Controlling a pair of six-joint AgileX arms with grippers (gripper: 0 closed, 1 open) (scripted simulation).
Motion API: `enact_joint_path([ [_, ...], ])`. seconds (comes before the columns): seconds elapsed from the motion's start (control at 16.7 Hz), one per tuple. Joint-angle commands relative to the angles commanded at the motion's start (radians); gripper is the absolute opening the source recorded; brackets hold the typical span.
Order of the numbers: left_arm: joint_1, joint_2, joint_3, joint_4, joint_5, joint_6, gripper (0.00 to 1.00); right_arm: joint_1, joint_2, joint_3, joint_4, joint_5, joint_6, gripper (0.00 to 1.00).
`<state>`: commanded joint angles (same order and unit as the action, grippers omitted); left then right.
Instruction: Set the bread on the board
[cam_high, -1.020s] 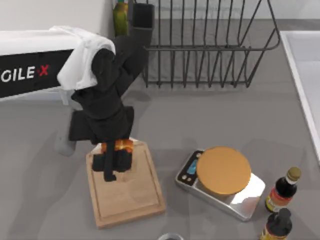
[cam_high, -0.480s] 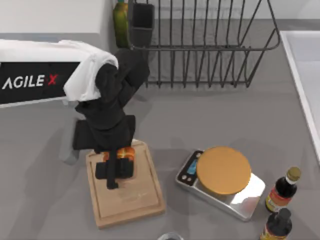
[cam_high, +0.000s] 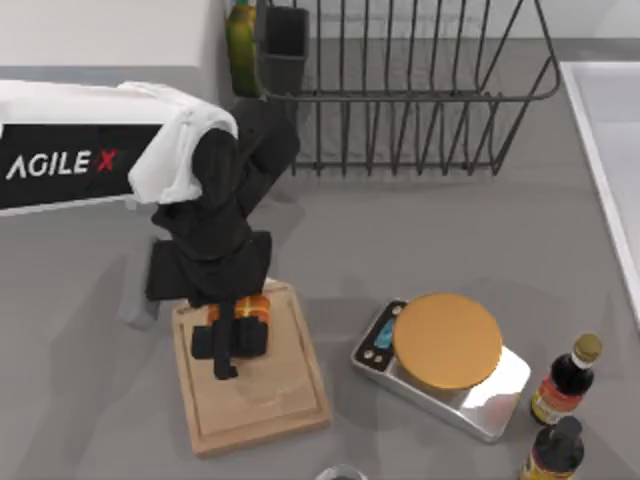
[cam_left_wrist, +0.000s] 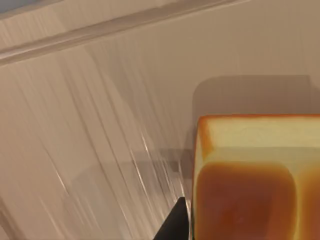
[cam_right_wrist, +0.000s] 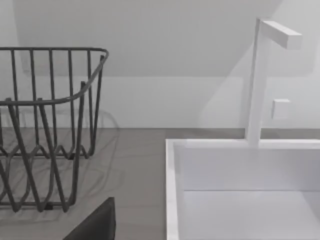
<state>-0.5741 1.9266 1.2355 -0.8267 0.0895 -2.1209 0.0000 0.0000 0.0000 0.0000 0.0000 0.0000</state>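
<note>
The left gripper (cam_high: 232, 338) hangs low over the cutting board (cam_high: 290, 400), its jaws closed on the bread (cam_high: 251, 306) so the loaf lands inside the grooved edge. I can't tell whether the bread touches the wood yet.

grey table (cam_high: 450, 240) | white wall (cam_right_wrist: 165, 45) | white sink (cam_right_wrist: 240, 170)
</note>
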Motion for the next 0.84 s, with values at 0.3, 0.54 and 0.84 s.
enact_joint_path([
  [0.3, 0.000, 0.000, 0.000, 0.000, 0.000, 0.000, 0.75, 0.000, 0.000, 0.000, 0.000, 0.000, 0.000, 1.00],
  [0.54, 0.000, 0.000, 0.000, 0.000, 0.000, 0.000, 1.00, 0.000, 0.000, 0.000, 0.000, 0.000, 0.000, 1.00],
  [0.84, 0.000, 0.000, 0.000, 0.000, 0.000, 0.000, 1.00, 0.000, 0.000, 0.000, 0.000, 0.000, 0.000, 1.00],
])
